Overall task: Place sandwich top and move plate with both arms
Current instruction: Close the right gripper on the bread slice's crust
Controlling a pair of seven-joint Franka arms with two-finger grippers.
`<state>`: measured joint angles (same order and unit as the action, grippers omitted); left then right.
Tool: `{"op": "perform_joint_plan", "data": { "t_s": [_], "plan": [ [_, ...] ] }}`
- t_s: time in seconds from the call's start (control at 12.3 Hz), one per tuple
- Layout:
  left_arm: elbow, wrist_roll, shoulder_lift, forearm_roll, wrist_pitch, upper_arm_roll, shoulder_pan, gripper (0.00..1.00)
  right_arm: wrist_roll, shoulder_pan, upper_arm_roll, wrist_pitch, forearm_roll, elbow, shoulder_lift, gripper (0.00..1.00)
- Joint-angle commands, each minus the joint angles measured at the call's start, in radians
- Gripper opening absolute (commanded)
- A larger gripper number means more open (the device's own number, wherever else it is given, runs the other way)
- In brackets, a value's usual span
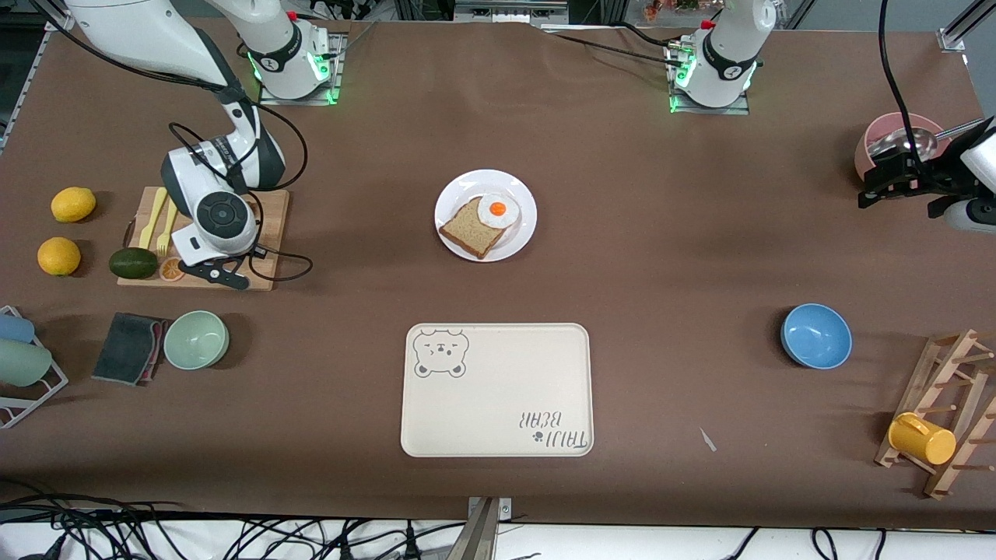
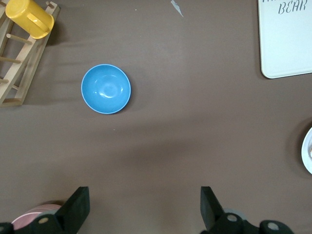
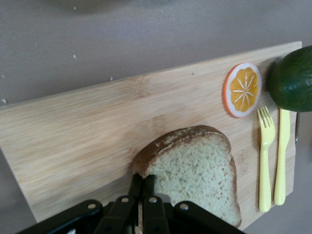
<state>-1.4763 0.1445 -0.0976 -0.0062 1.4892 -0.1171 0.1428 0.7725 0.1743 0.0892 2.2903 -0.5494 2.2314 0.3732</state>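
The sandwich top (image 3: 197, 168), a speckled brown slice with a dark crust, lies on the wooden cutting board (image 3: 73, 131). My right gripper (image 3: 142, 179) is shut on the sandwich top's crust edge. From the front, the right arm covers that slice. The white plate (image 1: 523, 233) sits mid-table and carries a bread slice (image 1: 469, 227) topped by a fried egg (image 1: 498, 210). My left gripper (image 1: 875, 187) waits open over the table at the left arm's end, its fingers (image 2: 80, 202) spread wide with nothing between them.
On the board lie an orange slice (image 3: 242, 89), an avocado (image 3: 292, 80) and a yellow fork (image 3: 265, 156). A bear-print tray (image 1: 498, 389) lies nearer the camera than the plate. A blue bowl (image 1: 815, 335), green bowl (image 1: 196, 339), two lemons (image 1: 73, 204), pink pot (image 1: 895, 132) and mug rack (image 1: 945, 420) stand around.
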Motion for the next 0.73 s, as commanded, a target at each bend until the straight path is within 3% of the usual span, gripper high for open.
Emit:
{"op": "perform_joint_plan", "data": {
  "t_s": [0.0, 0.32, 0.65],
  "plan": [
    [0.013, 0.006, -0.005, 0.025, -0.004, -0.001, -0.006, 1.00, 0.031, -0.006, 0.000, 0.025, -0.023, 0.019, 0.009, 0.00],
    [0.016, 0.007, -0.005, 0.026, -0.003, 0.002, -0.003, 1.00, 0.027, 0.001, -0.020, -0.033, -0.015, -0.022, -0.017, 0.00],
    [0.014, 0.010, -0.005, 0.028, -0.004, 0.002, -0.003, 1.00, 0.005, 0.002, -0.124, -0.274, -0.001, -0.182, -0.016, 0.00]
  ]
}}
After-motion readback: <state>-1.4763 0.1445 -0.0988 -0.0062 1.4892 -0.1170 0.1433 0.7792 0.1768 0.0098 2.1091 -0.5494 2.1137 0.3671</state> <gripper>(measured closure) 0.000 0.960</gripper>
